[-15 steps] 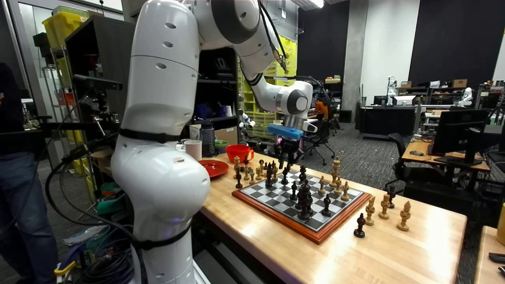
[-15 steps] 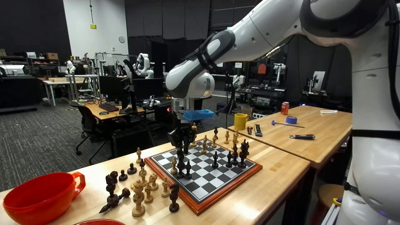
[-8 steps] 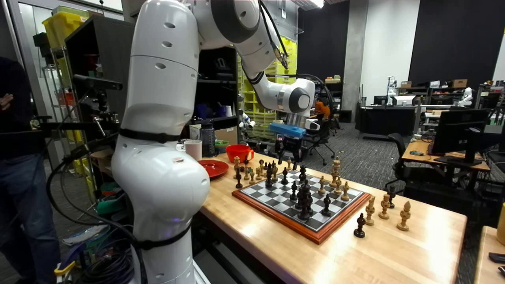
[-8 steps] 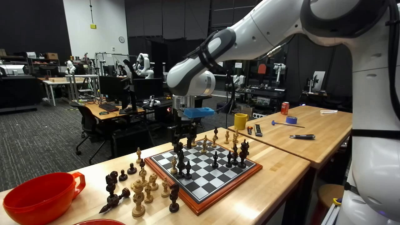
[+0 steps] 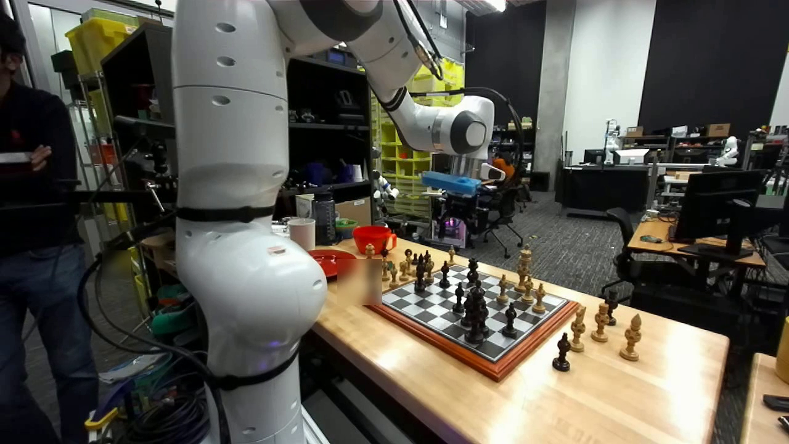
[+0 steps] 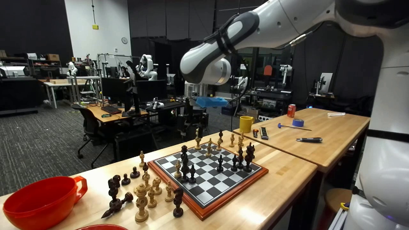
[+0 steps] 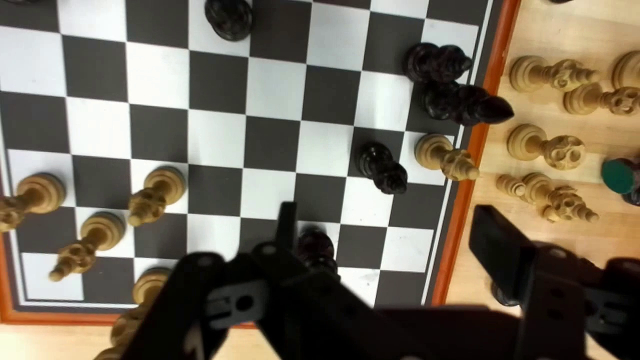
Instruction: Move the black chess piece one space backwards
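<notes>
Several black pieces share the chessboard (image 6: 220, 185), so which one the task means is not certain. The black chess piece (image 5: 473, 271) nearest my gripper stands upright near the board's far edge. In an exterior view only the top of that black chess piece (image 6: 184, 150) shows, behind another dark piece. My gripper (image 6: 191, 129) hovers above the board, clear of the pieces. In the wrist view the jaws of the gripper (image 7: 387, 220) are spread wide with nothing between them. Beside the left finger, the black chess piece (image 7: 316, 247) is partly covered by it.
Wooden pieces (image 7: 100, 232) and other black pieces (image 7: 377, 167) stand nearby on the board. A tall light piece (image 6: 198, 140) is close to the gripper. Loose pieces (image 6: 141, 204), a red bowl (image 6: 44, 201) and a red plate (image 5: 330, 262) occupy the table beside the board.
The fingers have spread apart, and the gripper has risen away from the board. The black piece stays standing on its square. At the left, a person has come further into view.
</notes>
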Controlling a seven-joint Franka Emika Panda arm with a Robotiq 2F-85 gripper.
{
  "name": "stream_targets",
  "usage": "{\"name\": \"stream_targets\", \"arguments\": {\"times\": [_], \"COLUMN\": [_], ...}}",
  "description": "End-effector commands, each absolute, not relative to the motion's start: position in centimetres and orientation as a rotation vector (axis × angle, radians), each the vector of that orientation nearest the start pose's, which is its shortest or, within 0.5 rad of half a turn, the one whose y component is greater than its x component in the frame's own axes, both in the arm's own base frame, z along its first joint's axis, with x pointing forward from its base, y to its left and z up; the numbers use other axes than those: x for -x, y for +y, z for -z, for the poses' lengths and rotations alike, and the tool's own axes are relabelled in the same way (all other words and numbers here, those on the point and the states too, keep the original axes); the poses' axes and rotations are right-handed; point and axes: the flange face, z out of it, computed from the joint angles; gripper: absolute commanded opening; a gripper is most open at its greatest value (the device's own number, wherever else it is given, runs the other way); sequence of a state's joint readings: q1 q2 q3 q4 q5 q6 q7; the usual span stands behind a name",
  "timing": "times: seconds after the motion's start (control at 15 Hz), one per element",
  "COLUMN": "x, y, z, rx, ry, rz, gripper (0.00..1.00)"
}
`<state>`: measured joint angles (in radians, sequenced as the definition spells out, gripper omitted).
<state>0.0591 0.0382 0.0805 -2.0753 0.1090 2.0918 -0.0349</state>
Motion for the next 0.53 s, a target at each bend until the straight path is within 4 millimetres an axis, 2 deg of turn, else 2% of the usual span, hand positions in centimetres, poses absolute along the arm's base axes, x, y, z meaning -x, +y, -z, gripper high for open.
{"name": "stream_targets", "arguments": {"times": [0.0, 0.4, 0.47], "x": [-47.8, -38.3, -42.1], "y": [6.3, 4.5, 5.0], "z": [-44.3, -47.7, -46.6], "rx": [3.09, 3.147, 3.137], "ry": [-0.199, -0.257, -0.215], "rz": [0.006, 0.009, -0.022], "gripper": [1.0, 1.0, 1.0]}}
